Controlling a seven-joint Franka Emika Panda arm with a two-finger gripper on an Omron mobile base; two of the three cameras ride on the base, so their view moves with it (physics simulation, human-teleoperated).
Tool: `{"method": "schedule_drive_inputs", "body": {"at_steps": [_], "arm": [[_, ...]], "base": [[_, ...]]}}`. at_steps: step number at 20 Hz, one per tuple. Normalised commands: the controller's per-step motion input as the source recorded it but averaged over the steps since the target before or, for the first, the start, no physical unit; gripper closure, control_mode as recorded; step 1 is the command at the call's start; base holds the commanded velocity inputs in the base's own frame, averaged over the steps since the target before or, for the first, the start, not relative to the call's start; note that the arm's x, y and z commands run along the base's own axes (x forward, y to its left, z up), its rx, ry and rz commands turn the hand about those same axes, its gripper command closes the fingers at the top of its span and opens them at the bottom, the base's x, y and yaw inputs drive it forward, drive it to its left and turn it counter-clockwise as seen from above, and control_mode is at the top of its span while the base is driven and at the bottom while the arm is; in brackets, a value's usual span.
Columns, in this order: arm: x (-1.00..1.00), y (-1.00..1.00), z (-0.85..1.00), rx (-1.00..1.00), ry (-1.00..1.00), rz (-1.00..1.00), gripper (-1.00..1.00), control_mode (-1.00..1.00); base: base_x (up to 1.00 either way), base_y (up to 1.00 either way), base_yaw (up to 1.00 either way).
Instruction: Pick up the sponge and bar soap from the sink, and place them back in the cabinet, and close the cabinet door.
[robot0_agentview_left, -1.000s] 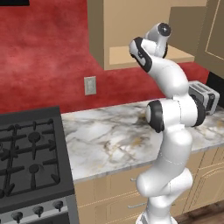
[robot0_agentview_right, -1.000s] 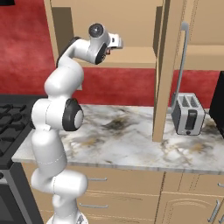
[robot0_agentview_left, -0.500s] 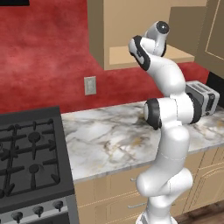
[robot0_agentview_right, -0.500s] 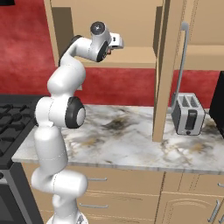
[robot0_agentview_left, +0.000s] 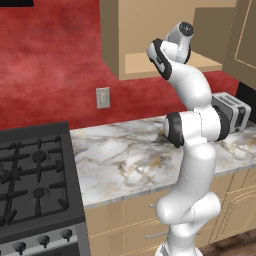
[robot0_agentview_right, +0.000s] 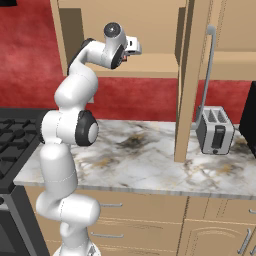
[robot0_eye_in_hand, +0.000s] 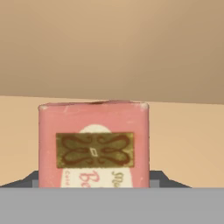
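Note:
In the hand view, a pink bar soap with a gold emblem stands upright between my dark fingertips. My gripper is shut on it. The hand is raised at the open front of the light tan cabinet, just above its flat shelf. From the left, the wrist sits in front of the same cabinet shelf. The cabinet door stands open to the right, edge-on, with its long silver handle. The sponge and the sink are out of view.
A steel toaster stands on the marble counter just right of the open door, also seen as the toaster. A black gas stove lies to the left. A wall outlet is on the red backsplash.
The wrist has risen very slightly at the cabinet opening. Nothing else has visibly moved.

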Motion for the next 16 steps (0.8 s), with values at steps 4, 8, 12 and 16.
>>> {"method": "schedule_drive_inputs", "body": {"at_steps": [4, 8, 12, 16], "arm": [[0.00, 0.00, 0.00, 0.00, 0.00, 0.00, -1.00, -1.00], [0.00, 0.00, 0.00, 0.00, 0.00, 0.00, -1.00, -1.00], [0.00, 0.00, 0.00, 0.00, 0.00, 0.00, -1.00, -1.00], [0.00, 0.00, 0.00, 0.00, -0.01, 0.00, -1.00, -1.00]], "base": [[0.00, 0.00, 0.00], [0.00, 0.00, 0.00], [0.00, 0.00, 0.00], [0.00, 0.00, 0.00]]}}
